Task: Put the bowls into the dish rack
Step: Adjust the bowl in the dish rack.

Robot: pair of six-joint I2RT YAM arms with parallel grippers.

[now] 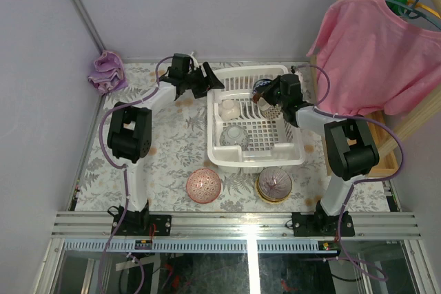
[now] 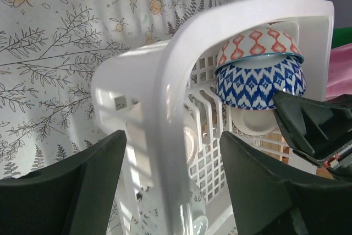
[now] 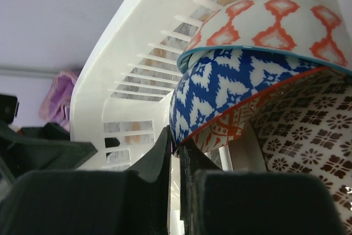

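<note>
Right hand: my right hand [image 3: 175, 149] is closed, with its tips at the rims of the nested bowls. Whether it pinches one rim, I cannot tell.
Nested bowls: the orange-and-white diamond ceramic bowl [image 3: 264, 20], the blue-and-white zigzag bowl [image 3: 231, 86] and a bowl with brown flowers lean on edge in the far right corner of the white gridded plastic dish rack [image 1: 248, 160]. I think the wall supports them there.
Left hand: my left hand [image 2: 170, 152] is open, with one finger on each side of the rack's rim. It is probably there to steady the rack.
Not loaded: a pink patterned round bowl [image 1: 204, 185] and a tan-yellow bowl [image 1: 274, 184] stand by the near edge of the floral worktop [image 1: 172, 156].
Views: only the top view shows these two bowls. Only the wrist views show the patterns of the stack.
</note>
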